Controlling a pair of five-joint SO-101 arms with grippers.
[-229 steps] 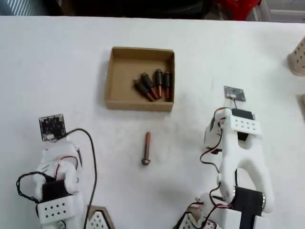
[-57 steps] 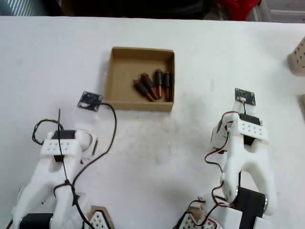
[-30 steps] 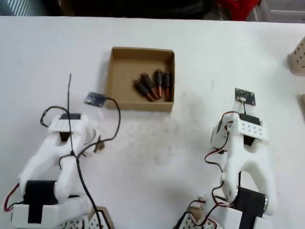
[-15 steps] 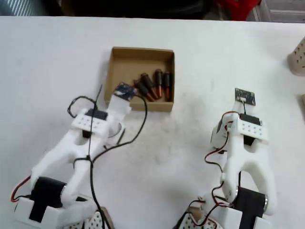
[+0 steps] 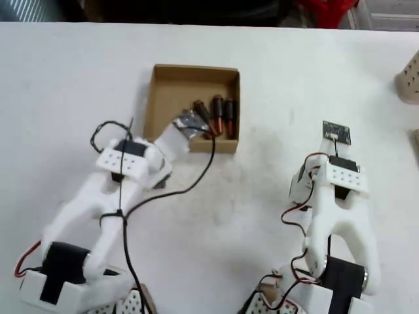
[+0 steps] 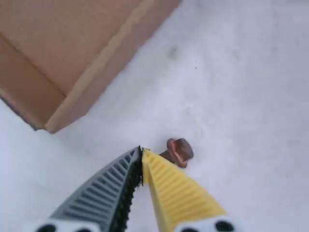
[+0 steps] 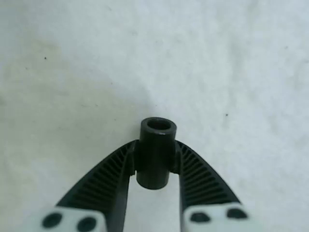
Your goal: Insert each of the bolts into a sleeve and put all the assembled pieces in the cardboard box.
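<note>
Swinging far and rightward, the left arm (image 5: 98,196) now overhangs the cardboard box's (image 5: 163,91) near edge, covering its pincer from above. Its wrist view shows the left gripper (image 6: 141,152) pinched on the bolt (image 6: 178,151) beside the box. Near right, the right gripper (image 7: 154,155) clasps the sleeve (image 7: 158,129) upright.

- No words, numbers or signs can be read in these pictures.
- The cardboard box (image 5: 163,104) has plain brown walls.
- The small dark board (image 5: 336,132) on one arm has tiny marks. They are too small to read.
- The other small board (image 5: 190,122), by the box, is too small to read as well.
</note>
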